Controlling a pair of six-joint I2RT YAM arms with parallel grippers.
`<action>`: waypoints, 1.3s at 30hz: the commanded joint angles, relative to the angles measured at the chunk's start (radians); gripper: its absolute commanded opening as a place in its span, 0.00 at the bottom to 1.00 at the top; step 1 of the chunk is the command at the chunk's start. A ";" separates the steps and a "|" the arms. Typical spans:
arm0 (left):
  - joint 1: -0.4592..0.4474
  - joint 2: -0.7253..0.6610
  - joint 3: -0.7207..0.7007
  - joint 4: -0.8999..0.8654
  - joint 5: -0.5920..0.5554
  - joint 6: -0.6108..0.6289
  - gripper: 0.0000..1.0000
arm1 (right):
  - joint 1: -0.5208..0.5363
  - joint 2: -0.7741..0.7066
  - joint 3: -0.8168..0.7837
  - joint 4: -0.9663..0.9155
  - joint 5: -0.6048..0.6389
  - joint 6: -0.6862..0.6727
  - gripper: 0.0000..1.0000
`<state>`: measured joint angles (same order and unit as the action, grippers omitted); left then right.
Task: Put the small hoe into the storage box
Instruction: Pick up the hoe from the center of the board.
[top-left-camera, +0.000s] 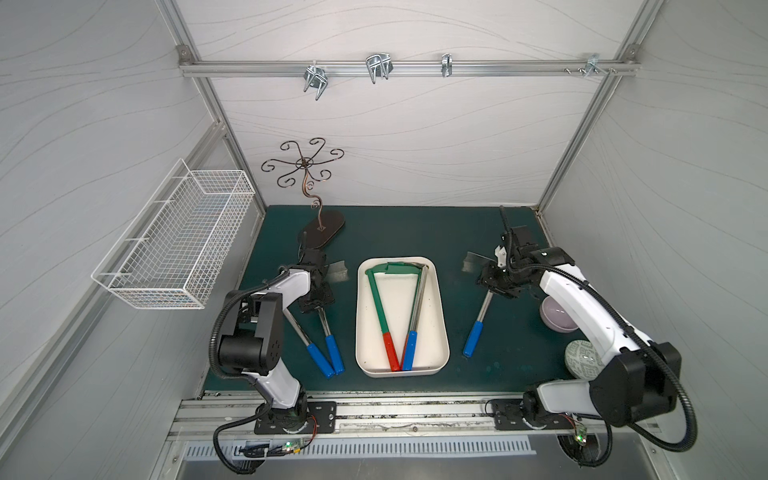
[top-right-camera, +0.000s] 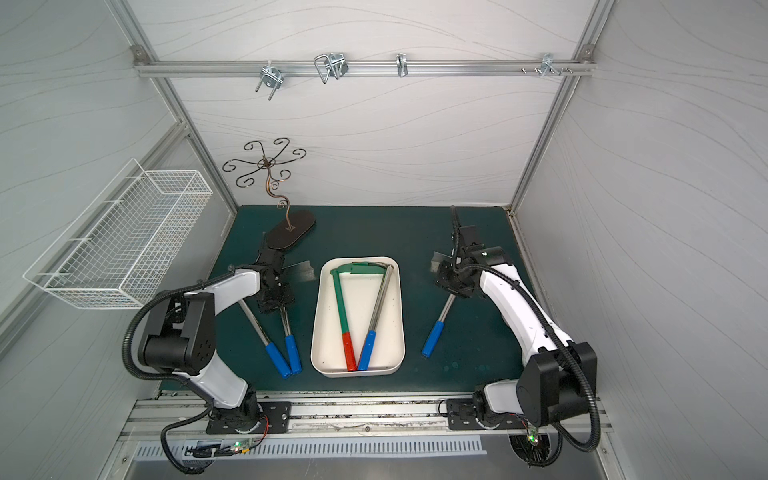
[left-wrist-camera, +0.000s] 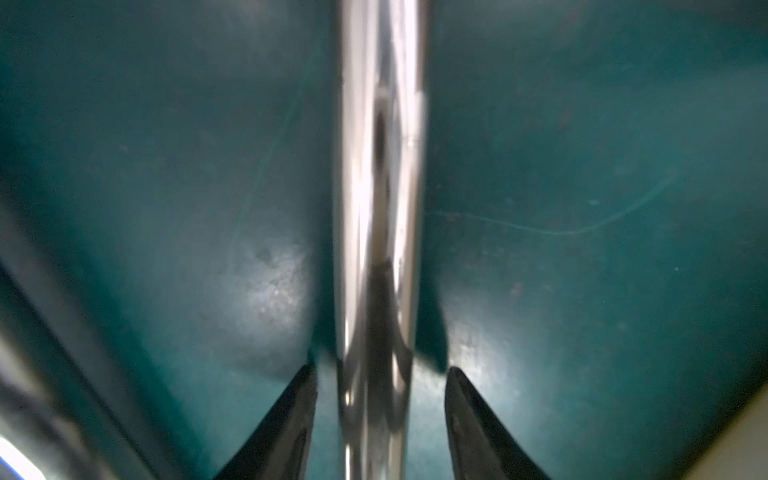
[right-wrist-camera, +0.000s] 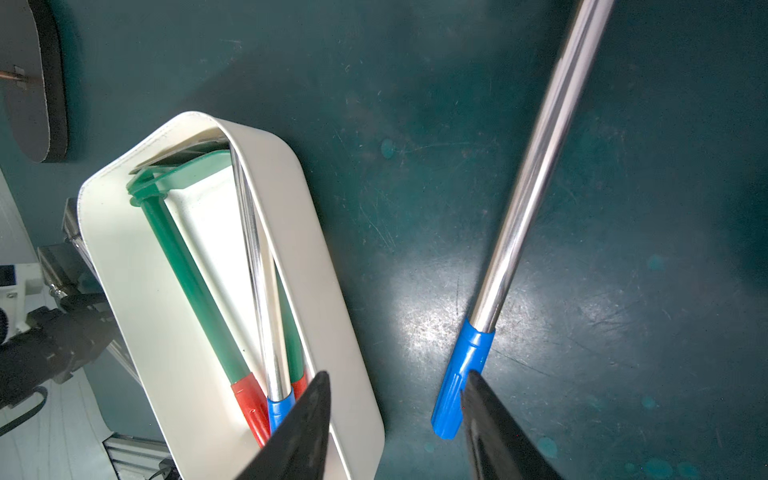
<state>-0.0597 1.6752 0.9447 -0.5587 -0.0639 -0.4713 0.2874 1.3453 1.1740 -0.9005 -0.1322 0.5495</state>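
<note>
Your left gripper (left-wrist-camera: 381, 369): jaws part-open, straddling chrome-shafted small hoe (left-wrist-camera: 380, 166), gaps both sides, no grip. Your right gripper (right-wrist-camera: 397, 374): part-open, holding nothing.

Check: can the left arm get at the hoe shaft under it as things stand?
Probably yes. The left end effector is open and straddles the chrome hoe shaft, with a small gap on each side. Nothing visible sits in those gaps, though the wrist view is blurred.
</note>
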 joint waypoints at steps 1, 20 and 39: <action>0.020 0.042 0.036 0.013 0.009 -0.003 0.50 | -0.005 -0.008 -0.008 0.006 -0.015 -0.013 0.53; 0.039 0.027 0.047 0.009 0.097 0.019 0.25 | -0.005 -0.016 -0.005 -0.016 -0.007 -0.020 0.51; 0.003 -0.260 0.282 -0.353 0.215 0.063 0.00 | -0.004 -0.040 0.010 -0.027 0.016 -0.008 0.48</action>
<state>-0.0338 1.4490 1.1683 -0.8257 0.1249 -0.4156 0.2874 1.3300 1.1706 -0.8989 -0.1307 0.5488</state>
